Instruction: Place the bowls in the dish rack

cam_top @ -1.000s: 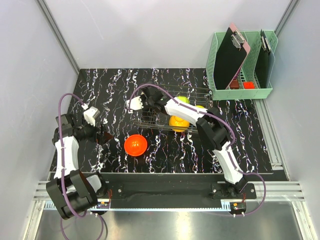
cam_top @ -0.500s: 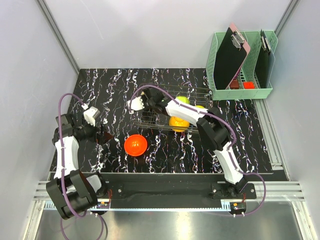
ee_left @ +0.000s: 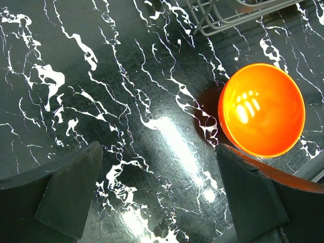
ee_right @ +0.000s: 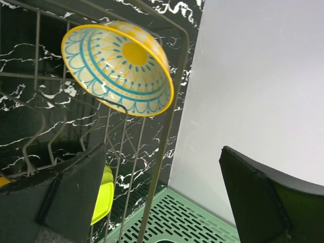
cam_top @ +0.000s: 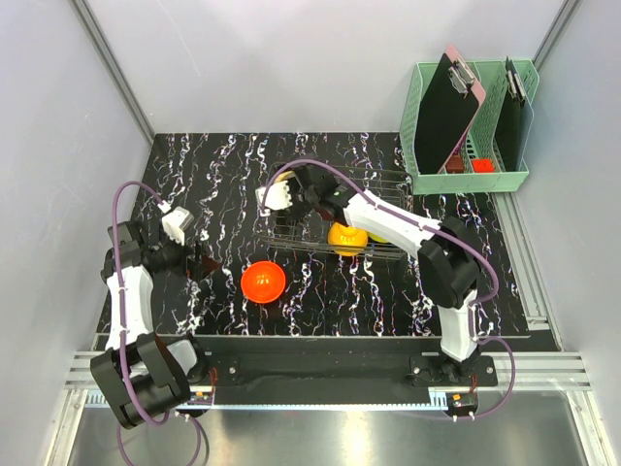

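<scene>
Right wrist shows our right gripper (ee_right: 162,152) spread; the cream bowl (ee_right: 119,68) leans on edge, propped by dish rack (ee_right: 166,131) wires. Our left gripper (ee_left: 158,148), also spread, overlooks the orange bowl (ee_left: 262,116).

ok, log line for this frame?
left gripper open, above table near red-orange bowl | right gripper open, empty, at dish rack | cream bowl tilted in rack | red-orange bowl not yet racked

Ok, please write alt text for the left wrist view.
An orange bowl sits on the black marbled table, just ahead of the open left pincer. A corner of the wire dish rack shows at the top.
</scene>
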